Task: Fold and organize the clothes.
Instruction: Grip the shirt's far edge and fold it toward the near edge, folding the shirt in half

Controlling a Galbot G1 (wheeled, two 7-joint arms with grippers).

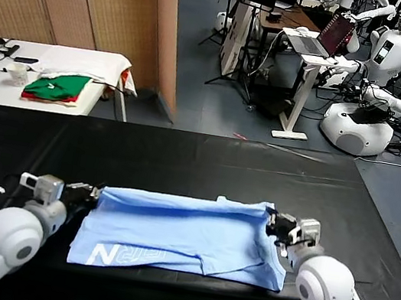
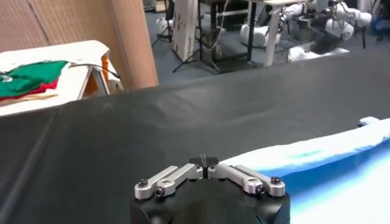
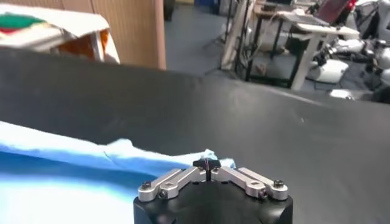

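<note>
On the near half of the black table (image 1: pixel 183 159) lies the pale blue T-shirt (image 1: pixel 177 239), spread as a wide band with its far edge held up off the table between the two grippers. White lettering with a large "N" shows at its near left corner. One fold along the length appears under way; by my judgement the cross folds and final tidying remain, so the task is in an early-to-middle stage.

The left gripper (image 1: pixel 92 193) sits at the shirt's far left corner, the right gripper (image 1: pixel 278 227) at the far right corner. Both sets of jaws are drawn together. Each wrist view shows the fingers meeting at the fabric edge, consistent with a pinch on the cloth, though the pinch point itself is small.

The fabric is soft, matte cotton, with shallow wrinkles and a loose flap near the right side. The table cover is smooth, dark and slightly glossy.

Well apart, a white side table (image 1: pixel 60 63) carries folded green and red garments (image 1: pixel 58 86).
</note>
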